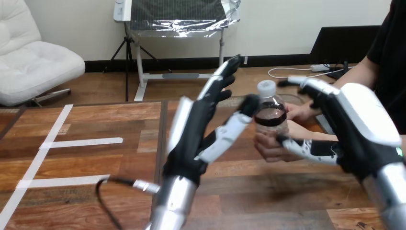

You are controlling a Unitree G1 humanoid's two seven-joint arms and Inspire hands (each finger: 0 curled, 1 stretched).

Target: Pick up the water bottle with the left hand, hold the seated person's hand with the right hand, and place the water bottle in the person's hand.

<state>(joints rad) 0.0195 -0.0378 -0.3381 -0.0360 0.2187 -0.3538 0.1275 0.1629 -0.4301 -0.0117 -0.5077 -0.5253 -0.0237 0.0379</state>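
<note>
- We see bright, even light across the desk (pixel 95 158), and no hard-edged shadows on its wood.
- The white shell on the right robot hand (pixel 356 127) catches a soft highlight on top.
- The silver forearm below the left robot hand (pixel 191 139) gleams.
- Small glints show on the water bottle (pixel 270 115).

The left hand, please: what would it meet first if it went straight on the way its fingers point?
Probably nothing: the left hand points its straight fingers up and away, left of the water bottle; only its thumb tip reaches the bottle. Depth is unclear.
</note>
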